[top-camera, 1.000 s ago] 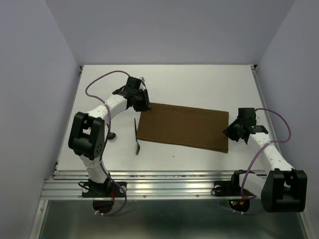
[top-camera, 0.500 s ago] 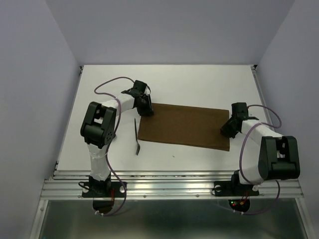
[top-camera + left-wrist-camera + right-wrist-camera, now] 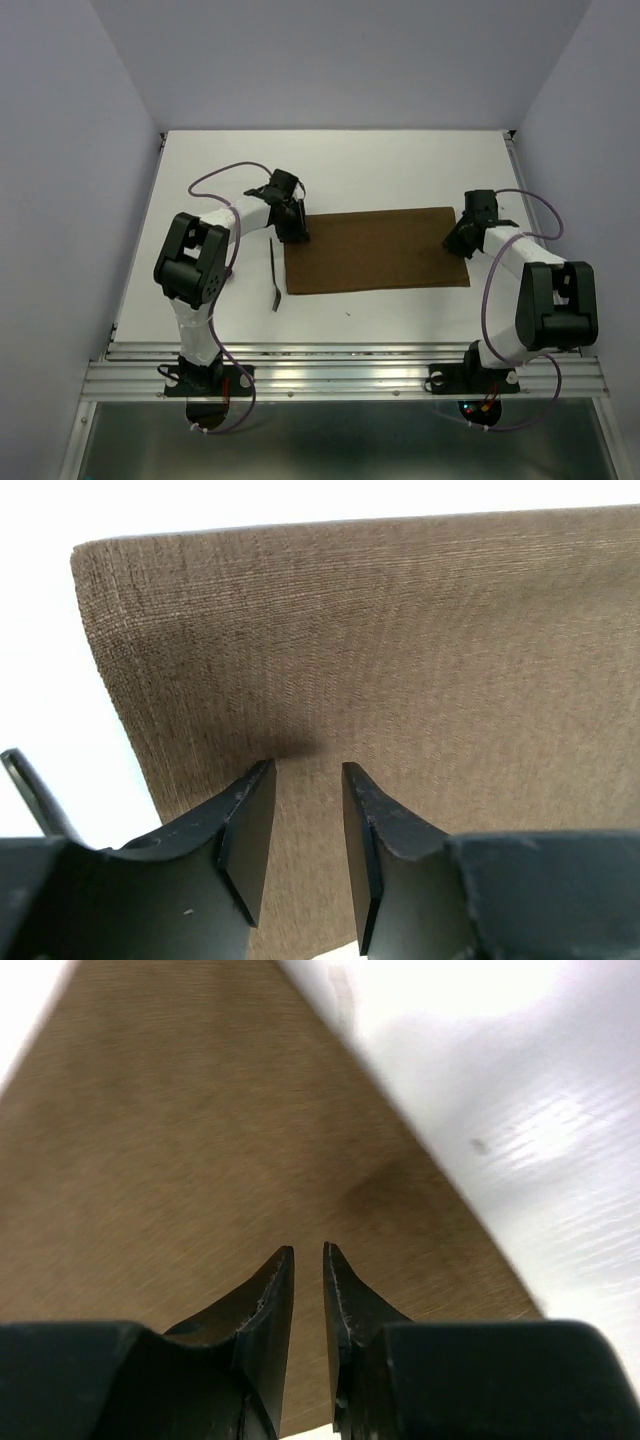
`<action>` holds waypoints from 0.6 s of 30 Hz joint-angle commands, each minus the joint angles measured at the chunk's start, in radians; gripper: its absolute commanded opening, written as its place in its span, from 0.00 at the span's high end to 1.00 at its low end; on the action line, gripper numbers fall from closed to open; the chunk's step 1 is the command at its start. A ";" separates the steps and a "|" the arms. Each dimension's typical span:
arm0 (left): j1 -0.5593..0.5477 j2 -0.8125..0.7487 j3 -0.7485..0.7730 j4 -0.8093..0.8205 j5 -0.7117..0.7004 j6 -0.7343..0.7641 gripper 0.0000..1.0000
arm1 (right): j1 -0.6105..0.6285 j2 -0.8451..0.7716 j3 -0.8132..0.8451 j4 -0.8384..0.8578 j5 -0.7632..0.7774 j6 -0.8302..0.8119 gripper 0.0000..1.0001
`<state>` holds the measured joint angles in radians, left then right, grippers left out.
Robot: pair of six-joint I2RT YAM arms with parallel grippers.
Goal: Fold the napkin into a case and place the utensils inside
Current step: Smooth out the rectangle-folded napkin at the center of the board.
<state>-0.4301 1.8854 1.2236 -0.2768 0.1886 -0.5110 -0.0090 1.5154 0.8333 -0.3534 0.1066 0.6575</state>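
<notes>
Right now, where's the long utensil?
In the top view, the long utensil lies on the left side of the white table, just beside the left edge of the napkin and running roughly parallel to it.

Napkin [image 3: 400, 660]: brown woven cloth, matt, finely ribbed. Left gripper [image 3: 306, 772], fingers [image 3: 245, 830]: black plastic, smooth, faint sheen. Table [image 3: 400, 170]: white, smooth, matt.

Napkin [image 3: 375, 250] flat on table [image 3: 400, 165], centre. Utensil [image 3: 273, 275] just L of it. L gripper [image 3: 293, 228] at napkin's far-L corner, R gripper [image 3: 460, 238] at middle of its R edge.
</notes>
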 commanded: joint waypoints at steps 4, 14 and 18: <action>-0.018 0.027 0.207 -0.071 -0.023 0.020 0.56 | 0.161 -0.014 0.167 0.070 -0.148 -0.007 0.76; -0.068 0.113 0.272 0.085 0.190 -0.061 0.57 | 0.305 0.294 0.432 0.178 -0.326 0.059 0.90; -0.078 0.165 0.345 0.136 0.223 -0.089 0.57 | 0.317 0.412 0.498 0.202 -0.366 0.077 0.92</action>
<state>-0.5003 2.0327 1.4723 -0.2272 0.3470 -0.5655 0.2970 1.8687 1.2602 -0.2153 -0.1856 0.7033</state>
